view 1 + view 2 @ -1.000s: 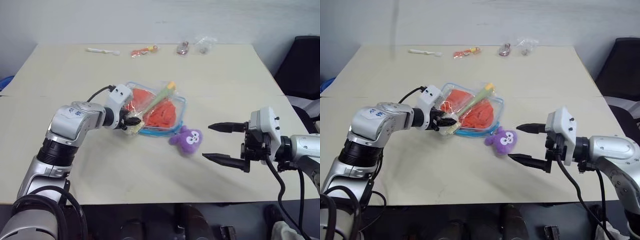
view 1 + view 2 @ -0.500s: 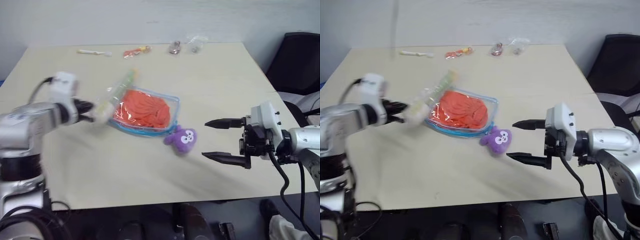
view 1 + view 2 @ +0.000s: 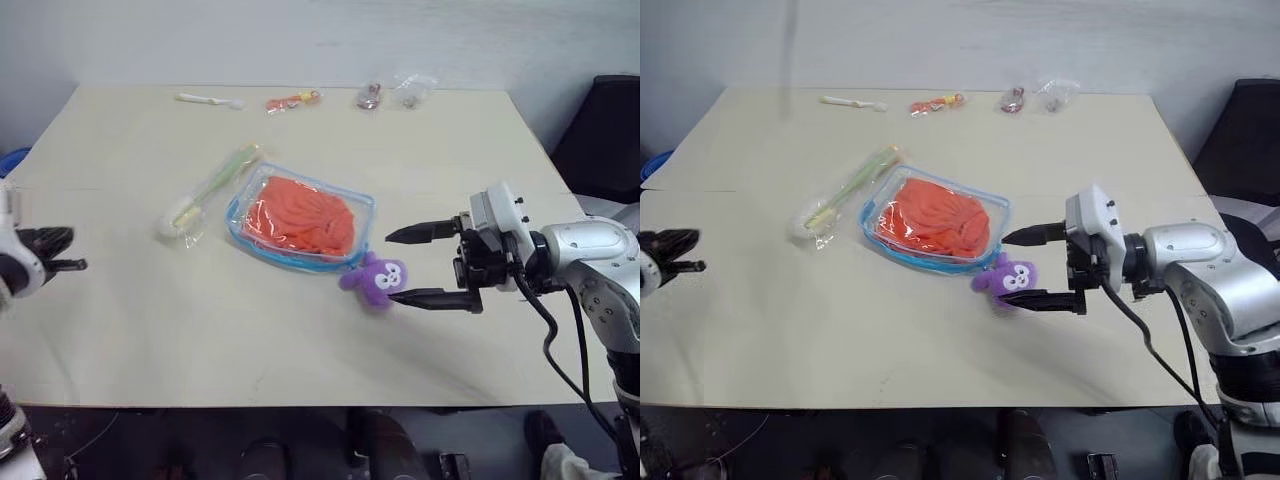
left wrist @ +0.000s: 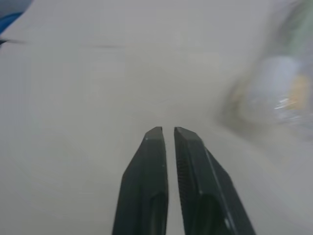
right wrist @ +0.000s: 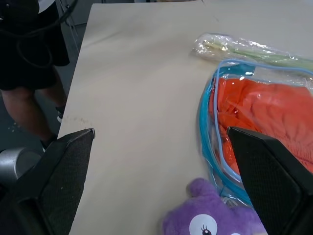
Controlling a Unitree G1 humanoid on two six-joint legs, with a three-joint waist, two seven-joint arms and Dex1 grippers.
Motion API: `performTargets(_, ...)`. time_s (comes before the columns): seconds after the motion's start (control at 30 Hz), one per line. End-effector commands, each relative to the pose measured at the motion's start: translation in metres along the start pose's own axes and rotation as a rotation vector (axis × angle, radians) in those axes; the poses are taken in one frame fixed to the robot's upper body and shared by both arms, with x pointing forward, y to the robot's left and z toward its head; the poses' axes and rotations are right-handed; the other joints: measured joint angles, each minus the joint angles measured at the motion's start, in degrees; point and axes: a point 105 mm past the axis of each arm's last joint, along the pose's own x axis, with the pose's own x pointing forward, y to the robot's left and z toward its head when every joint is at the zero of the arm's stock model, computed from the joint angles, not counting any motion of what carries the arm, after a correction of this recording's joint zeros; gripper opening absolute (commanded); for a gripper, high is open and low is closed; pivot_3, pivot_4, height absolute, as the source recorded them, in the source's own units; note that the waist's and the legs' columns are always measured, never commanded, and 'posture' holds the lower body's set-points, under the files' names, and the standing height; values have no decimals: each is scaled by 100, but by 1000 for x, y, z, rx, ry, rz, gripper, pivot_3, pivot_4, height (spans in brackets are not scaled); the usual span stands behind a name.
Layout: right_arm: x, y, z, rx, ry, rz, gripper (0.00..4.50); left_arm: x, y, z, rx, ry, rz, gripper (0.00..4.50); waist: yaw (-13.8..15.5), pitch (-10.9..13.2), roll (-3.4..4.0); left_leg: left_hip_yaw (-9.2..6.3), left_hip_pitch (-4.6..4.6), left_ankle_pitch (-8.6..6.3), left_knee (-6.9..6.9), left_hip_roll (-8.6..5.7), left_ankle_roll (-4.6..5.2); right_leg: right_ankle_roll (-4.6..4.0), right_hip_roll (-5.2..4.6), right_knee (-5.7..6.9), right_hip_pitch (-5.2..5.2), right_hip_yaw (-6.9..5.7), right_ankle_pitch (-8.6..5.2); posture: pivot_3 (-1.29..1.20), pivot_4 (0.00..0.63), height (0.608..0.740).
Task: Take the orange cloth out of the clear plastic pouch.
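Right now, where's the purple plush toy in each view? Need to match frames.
Left eye view: purple plush toy, right of centre, at the near right corner of the clear plastic pouch.
Right eye view: near centre, at the same pouch corner, by the right gripper.
Left wrist view: not in it.
Right wrist view: at the bottom edge, between the fingers.
Shared landmark: the orange cloth in the pouch.
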Motion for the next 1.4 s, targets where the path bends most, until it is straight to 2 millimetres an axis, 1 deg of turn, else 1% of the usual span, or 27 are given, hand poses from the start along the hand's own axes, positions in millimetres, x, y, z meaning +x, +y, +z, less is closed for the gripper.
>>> performTargets(0.03, 0, 2, 8, -37, -15, 4, 4500, 4, -26, 12, 62, -14, -117, 1744, -24, 0, 0, 2, -3, 0, -2, 0, -1, 0, 0, 0, 0, -1, 0, 0, 150, 740)
performTargets(0.07, 0, 2, 8, -38, -14, 2, 4500, 9, -33, 11, 88, 5, -150, 2044, -32, 0, 0, 3, -3, 0, -4, 0, -3, -1, 0, 1, 0, -2, -1, 0, 150, 740)
performTargets(0.13, -2, 3, 9, -37, -13, -11, 4500, 22, -38, 6, 144, 70, -183, 2731, -53, 0, 0, 5, -3, 2, -5, 0, -7, -2, 0, 4, 0, -1, -1, 0, 150, 740)
performTargets(0.2, -4, 3, 9, -33, -15, -27, 4500, 35, -36, 5, 215, 96, -184, 3396, -84, 0, 0, 8, -3, 2, -7, 0, -8, -2, 0, 4, 0, 0, -1, 0, 150, 740)
performTargets(0.27, -5, 3, 9, -28, -15, -42, 4500, 47, -32, 6, 247, 115, -183, 4022, -111, 0, 0, 8, -2, 3, -8, 1, -9, -4, 0, 6, -1, -1, -2, 0, 150, 740)
performTargets(0.37, -6, 5, 8, -24, -11, -64, 4500, 66, -33, 4, 262, 154, -219, 4022, -128, 0, 0, 8, -5, 3, -8, 1, -9, -4, 0, 4, -2, -5, -2, 0, 150, 740)
performTargets(0.5, -6, 8, 8, -17, -14, -85, 4500, 87, -44, 1, 289, 174, -293, 4022, -148, 0, 0, 11, -4, 3, -8, 1, -8, -4, 0, 2, -1, -15, -2, 0, 150, 740)
performTargets(0.6, -7, 9, 9, -14, -16, -99, 4500, 101, -47, -13, 271, 230, -331, 4022, -153, 0, 0, 14, -5, 3, -6, 0, -8, -4, 0, 3, 0, -19, -2, 0, 150, 740)
performTargets(0.73, -9, 10, 10, -13, -14, -117, 4500, 112, -42, -31, 270, 294, -320, 4022, -171, 0, 0, 16, -4, 4, -7, 0, -7, -5, 0, 4, 0, -25, -2, 0, 150, 740)
performTargets(0.8, -10, 10, 10, -11, -13, -125, 4500, 114, -41, -36, 264, 312, -323, 4022, -170, 0, -1, 16, -4, 4, -7, 0, -7, -5, 0, 5, 0, -25, -2, 0, 150, 740)
performTargets(0.9, -11, 12, 11, -8, -14, -134, 4500, 115, -42, -38, 252, 310, -335, 4022, -163, 1, -1, 15, -4, 4, -6, 0, -6, -5, -1, 5, 0, -24, -2, 0, 150, 740)
performTargets(1.03, -10, 13, 11, -6, -16, -138, 4500, 117, -46, -27, 220, 257, -355, 3162, -155, 0, -1, 13, -5, 3, -5, 1, -6, -5, -2, 6, 0, -24, -2, 0, 150, 740)
performTargets(1.17, -10, 13, 12, -5, -18, -139, 4500, 113, -46, -20, 228, 245, -357, 1911, -153, 1, -2, 13, -5, 2, -3, 0, -4, -5, -3, 7, 0, -24, -2, 0, 150, 740)
performTargets(1.27, -9, 13, 13, -7, -23, -132, 4500, 107, -40, -14, 230, 234, -327, 1226, -155, 1, -3, 10, -5, 2, 1, 0, -3, -5, -3, 7, 0, -25, -2, 0, 150, 740)
performTargets(1.3, -8, 13, 14, -7, -25, -125, 4500, 103, -37, -11, 224, 225, -319, 1102, -156, 2, -3, 10, -5, 2, 1, 0, -3, -5, -3, 7, 0, -25, -2, 0, 150, 740)
performTargets(1.4, -6, 16, 15, -9, -28, -92, 4500, 85, -22, 3, 195, 166, -259, 1102, -188, 2, -4, 10, -5, 2, -1, 1, -4, -5, -3, 7, -3, -26, -2, 0, 150, 740)
